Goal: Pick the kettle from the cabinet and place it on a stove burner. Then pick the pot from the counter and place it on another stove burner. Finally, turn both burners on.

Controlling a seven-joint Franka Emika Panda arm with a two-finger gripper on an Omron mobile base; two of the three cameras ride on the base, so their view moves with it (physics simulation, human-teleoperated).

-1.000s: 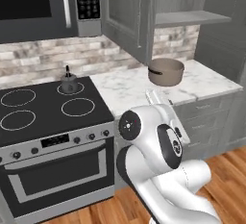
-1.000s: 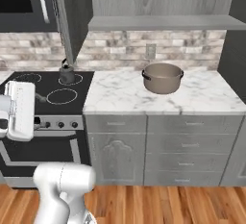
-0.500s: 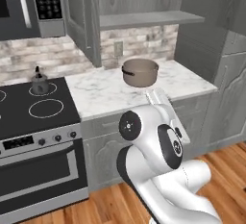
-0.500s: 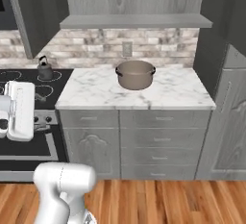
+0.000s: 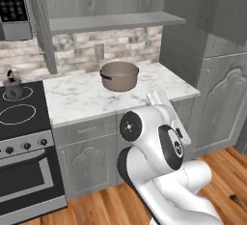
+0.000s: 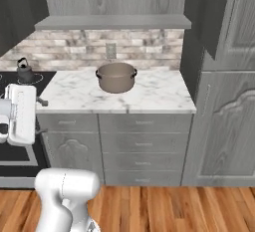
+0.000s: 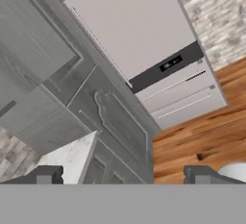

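Arm folded low before counter point(image 5: 87, 101); gripper point(image 7: 122, 175) open, holding nothing (fingertips wide apart). Pot point(image 5: 119, 76) upright on counter, interior hidden. Kettle point(image 5: 12, 86) on burner point(image 5: 17, 94).

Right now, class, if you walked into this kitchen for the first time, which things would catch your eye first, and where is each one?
The wide tan pot stands out first, alone near the back of the white marble counter, under the grey shelf. Next comes the small dark kettle, already on a rear burner of the black stovetop to the left. In front, the robot's white arm is folded low.
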